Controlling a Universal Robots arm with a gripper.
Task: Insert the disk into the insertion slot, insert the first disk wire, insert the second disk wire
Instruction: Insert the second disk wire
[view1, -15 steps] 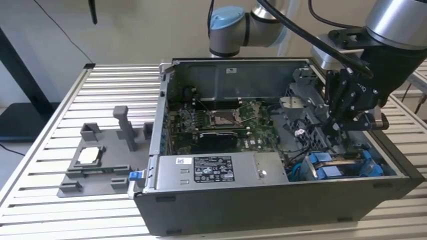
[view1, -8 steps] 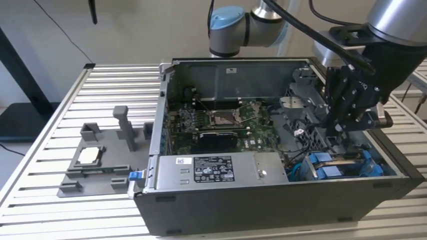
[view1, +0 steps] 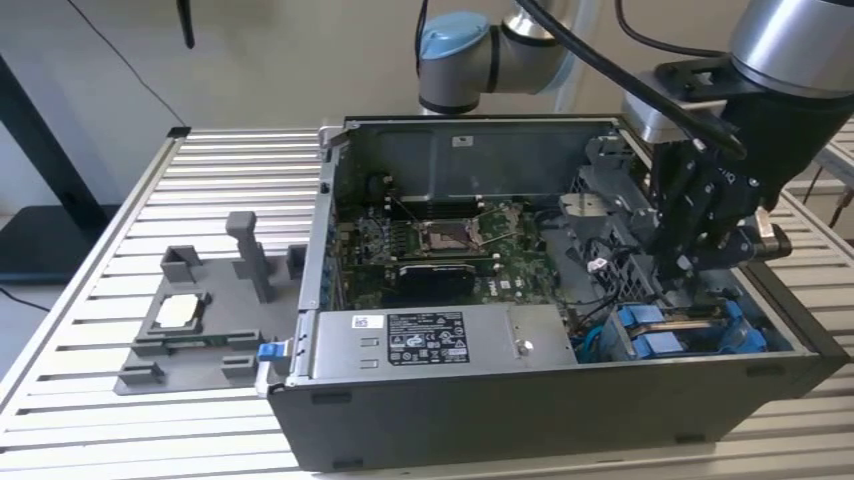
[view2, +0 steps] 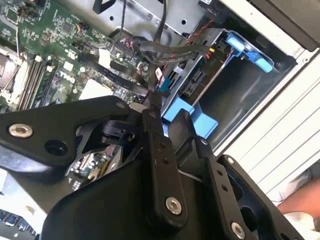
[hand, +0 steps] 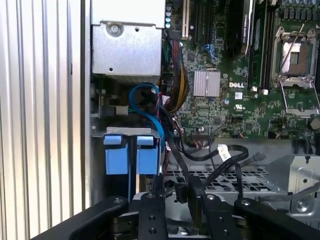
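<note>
The open computer case holds the insertion slot (view1: 683, 335), a grey bay with blue rails (view2: 192, 117) and blue tabs (hand: 120, 159), at the exterior view's right. The disk (view2: 196, 80) lies in the slot with its connector end showing. My gripper (view1: 694, 262) hangs just above that end. In both wrist views its black fingers (view2: 159, 135) stand close together on a black disk wire (hand: 172, 160) that runs up between them. A second wire with a blue-green plug (view2: 164, 85) hangs right at the disk's ports; I cannot tell whether it is seated.
The motherboard (view1: 447, 240) fills the case floor, and a grey power supply box (view1: 427, 340) sits at the front. A bundle of cables (hand: 175, 85) crowds the area beside the slot. Outside the case, a grey fixture tray with upright posts (view1: 200, 320) lies on the slatted table (view1: 80, 400).
</note>
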